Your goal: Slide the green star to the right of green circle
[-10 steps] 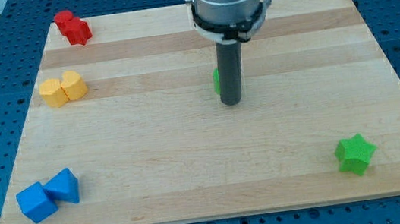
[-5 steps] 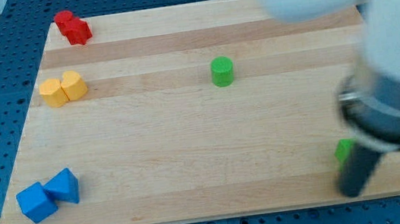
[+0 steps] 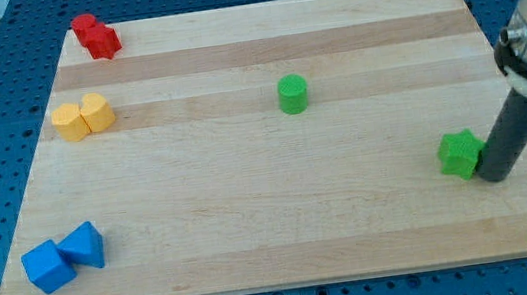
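Observation:
The green star (image 3: 460, 154) lies near the board's right edge, in the lower right part of the view. The green circle (image 3: 292, 95) stands near the middle of the board, up and to the left of the star. My tip (image 3: 495, 177) rests on the board just right of the star and slightly below it, touching or almost touching its right side. The dark rod rises from it toward the view's upper right.
Two red blocks (image 3: 95, 35) sit at the top left corner. Two yellow blocks (image 3: 82, 116) sit at the left edge. Two blue blocks (image 3: 63, 257) sit at the bottom left. The wooden board (image 3: 252, 219) lies on a blue perforated table.
My tip swept from beside the green circle to the lower right, then up to the star's right side. The green star has shifted up the board from its earlier spot.

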You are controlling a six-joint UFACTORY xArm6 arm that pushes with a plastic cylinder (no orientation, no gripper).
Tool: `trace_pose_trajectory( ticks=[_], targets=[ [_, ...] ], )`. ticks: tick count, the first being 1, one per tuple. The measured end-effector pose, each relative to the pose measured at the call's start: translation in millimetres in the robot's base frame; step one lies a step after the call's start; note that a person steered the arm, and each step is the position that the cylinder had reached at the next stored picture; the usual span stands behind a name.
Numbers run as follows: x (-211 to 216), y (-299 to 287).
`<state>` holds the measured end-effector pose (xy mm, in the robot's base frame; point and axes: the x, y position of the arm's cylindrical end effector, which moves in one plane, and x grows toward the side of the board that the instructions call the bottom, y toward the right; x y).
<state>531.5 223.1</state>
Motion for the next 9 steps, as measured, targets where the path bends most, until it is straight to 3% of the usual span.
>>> trace_pose_trajectory(
  ticks=[2, 3, 5, 7, 9],
  targets=[
    [-7.8, -51.2],
    [-33.1, -47.0],
    [-45.2, -78.1],
    [-91.7, -70.7],
    [-94.4, -107.5]
  ],
)
